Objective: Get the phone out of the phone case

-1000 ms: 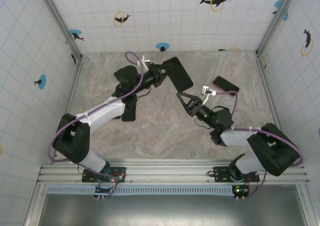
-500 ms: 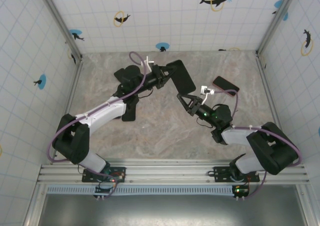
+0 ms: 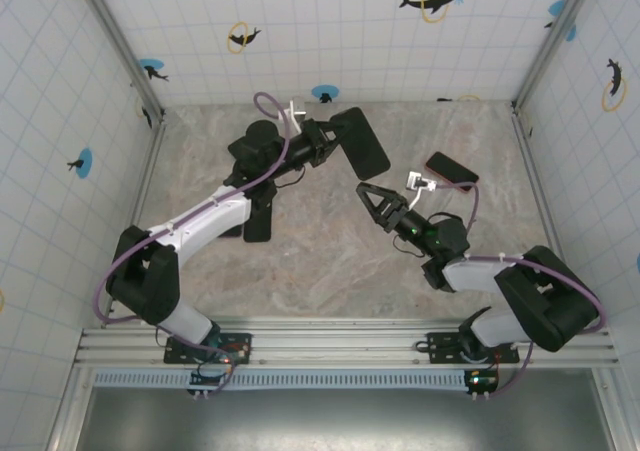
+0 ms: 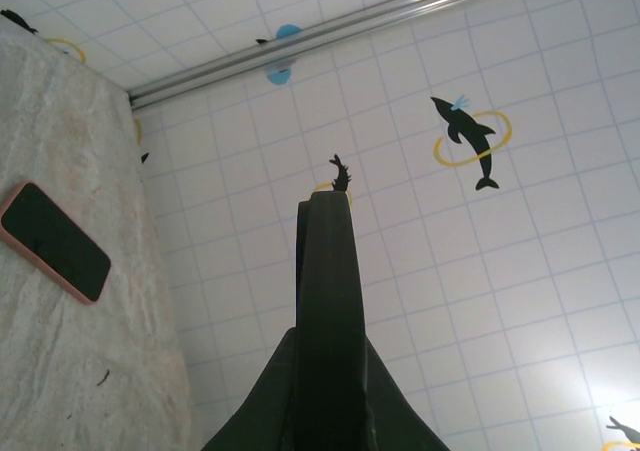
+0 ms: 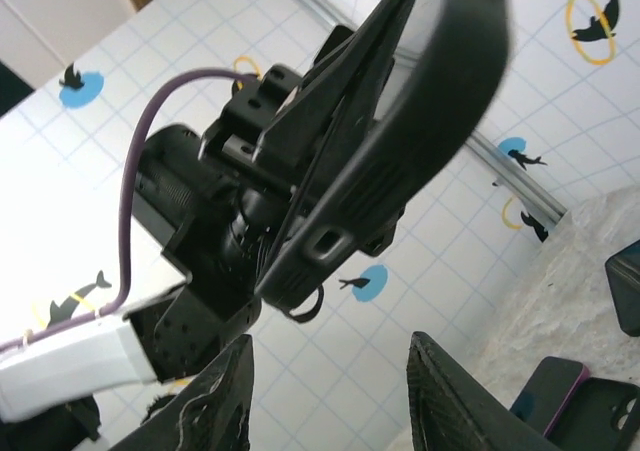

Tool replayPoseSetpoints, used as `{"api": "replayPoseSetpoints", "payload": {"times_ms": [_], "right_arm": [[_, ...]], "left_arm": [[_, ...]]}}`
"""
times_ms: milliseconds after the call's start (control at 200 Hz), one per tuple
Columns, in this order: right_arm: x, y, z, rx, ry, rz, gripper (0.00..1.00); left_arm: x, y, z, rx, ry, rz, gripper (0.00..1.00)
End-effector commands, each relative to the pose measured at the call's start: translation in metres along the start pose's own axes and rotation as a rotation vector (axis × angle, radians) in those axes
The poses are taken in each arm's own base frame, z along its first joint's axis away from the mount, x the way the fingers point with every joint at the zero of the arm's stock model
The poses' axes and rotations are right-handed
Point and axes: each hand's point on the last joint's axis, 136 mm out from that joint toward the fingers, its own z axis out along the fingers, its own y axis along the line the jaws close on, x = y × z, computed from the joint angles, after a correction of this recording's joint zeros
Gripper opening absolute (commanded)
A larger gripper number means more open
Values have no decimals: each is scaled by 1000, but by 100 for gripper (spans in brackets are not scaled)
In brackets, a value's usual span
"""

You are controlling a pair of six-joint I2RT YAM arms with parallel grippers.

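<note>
The left gripper (image 3: pixel 325 148) is closed tight on one end of the black phone case (image 3: pixel 360 143) and holds it raised above the counter (image 3: pixel 330 261), near the back wall. I cannot tell if a phone is inside. Lower and to the right, the right gripper (image 3: pixel 368 196) has its jaws moderately apart, with nothing between them. Further right, a pink-rimmed phone (image 3: pixel 452 168) lies flat on the counter.

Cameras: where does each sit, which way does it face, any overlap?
Top external: above and behind the bases, looking down at the table; both arms show.
Left wrist: faces the tiled wall; left end effector shut on the black case.
Right wrist: tilted up at that case; right end effector open.
Shared: the case in all three; the pink-edged phone in top and left wrist.
</note>
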Motion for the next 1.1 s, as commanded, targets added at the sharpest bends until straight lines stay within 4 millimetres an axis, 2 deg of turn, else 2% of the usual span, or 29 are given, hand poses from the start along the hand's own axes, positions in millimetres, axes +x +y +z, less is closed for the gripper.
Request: {"api": "replayPoseSetpoints", "payload": {"times_ms": [0, 105, 390, 621, 736, 1091], "right_arm": [[-25, 19, 3, -78, -109, 20, 41], [-26, 13, 6, -61, -116, 42, 38], [-23, 37, 14, -182, -72, 11, 36], [-25, 39, 8, -177, -91, 6, 36], [-22, 40, 4, -175, -88, 4, 36], [-23, 37, -3, -148, -104, 17, 37]], "left_arm": [[-3, -13, -2, 47, -18, 30, 0], [-2, -14, -2, 54, -14, 29, 0], [-1, -7, 0, 44, -8, 23, 0], [-1, -2, 0, 26, -10, 29, 0], [-8, 4, -3, 23, -30, 23, 0], [-11, 0, 1, 38, -22, 24, 0]]}}
